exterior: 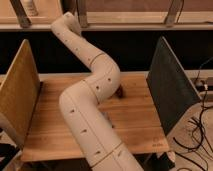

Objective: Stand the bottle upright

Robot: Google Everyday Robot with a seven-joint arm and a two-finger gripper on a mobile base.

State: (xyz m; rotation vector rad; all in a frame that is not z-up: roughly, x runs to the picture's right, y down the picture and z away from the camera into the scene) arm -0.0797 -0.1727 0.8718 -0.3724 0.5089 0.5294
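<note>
end effector and bottle both hidden.
</note>
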